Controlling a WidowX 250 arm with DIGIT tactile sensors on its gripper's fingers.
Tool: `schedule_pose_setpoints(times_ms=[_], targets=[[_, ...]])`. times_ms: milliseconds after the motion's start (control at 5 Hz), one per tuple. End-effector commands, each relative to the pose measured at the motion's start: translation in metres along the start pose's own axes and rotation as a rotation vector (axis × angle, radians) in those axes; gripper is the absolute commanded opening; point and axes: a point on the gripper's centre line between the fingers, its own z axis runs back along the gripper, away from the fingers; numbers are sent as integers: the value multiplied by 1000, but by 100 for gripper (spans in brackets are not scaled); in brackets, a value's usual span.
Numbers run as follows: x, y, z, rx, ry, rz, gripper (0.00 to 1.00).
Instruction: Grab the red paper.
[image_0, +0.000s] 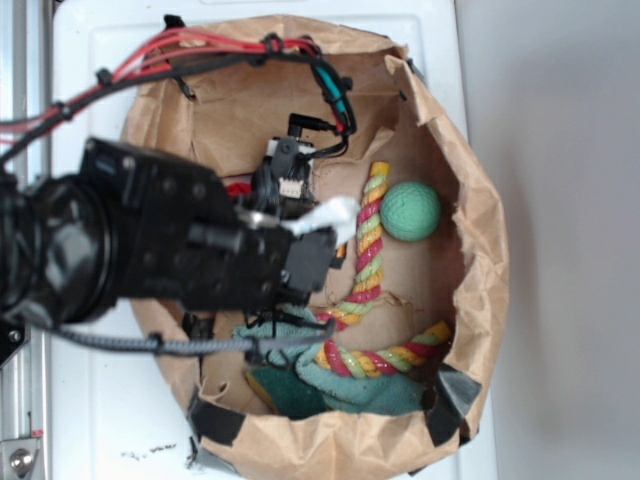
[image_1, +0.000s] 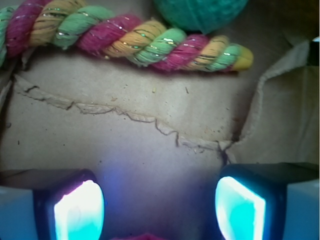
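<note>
1. The red paper (image_0: 237, 188) shows only as a small bright red scrap in the exterior view, peeking out beside the black arm near the middle left of the bin floor. Most of it is hidden under the arm.
2. In the wrist view, a thin sliver of pinkish red at the bottom edge, between the two fingers, may be the same paper (image_1: 134, 236); too little shows to be sure.
3. The gripper (image_1: 159, 207) hangs with its jaws spread wide and nothing between them but bare brown paper floor. Its two finger pads (image_1: 79, 211) glow pale blue and cyan.
4. In the exterior view the gripper (image_0: 300, 215) is mostly covered by the arm's black body, with a white patch at its tip.
5. A twisted rope (image_0: 365, 270) of red, yellow and green strands lies just beyond the gripper, running down the bin and curving right at the bottom.
6. A green ball (image_0: 410, 211) sits just beside the rope's upper end, on its right.
7. A teal cloth (image_0: 345, 385) lies crumpled at the bottom of the bin, under the rope's curve.
8. Everything rests inside a round bin lined with crumpled brown paper (image_0: 480, 230), patched with black tape.
9. Red and black cables (image_0: 200, 48) arch over the bin's top left rim.
</note>
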Motion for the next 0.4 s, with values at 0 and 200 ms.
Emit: schedule_pose_setpoints(times_ms=[0,200], targets=[[-18,17,8,15,5,-19,100],[-21,23,7,6,16,-5,100]])
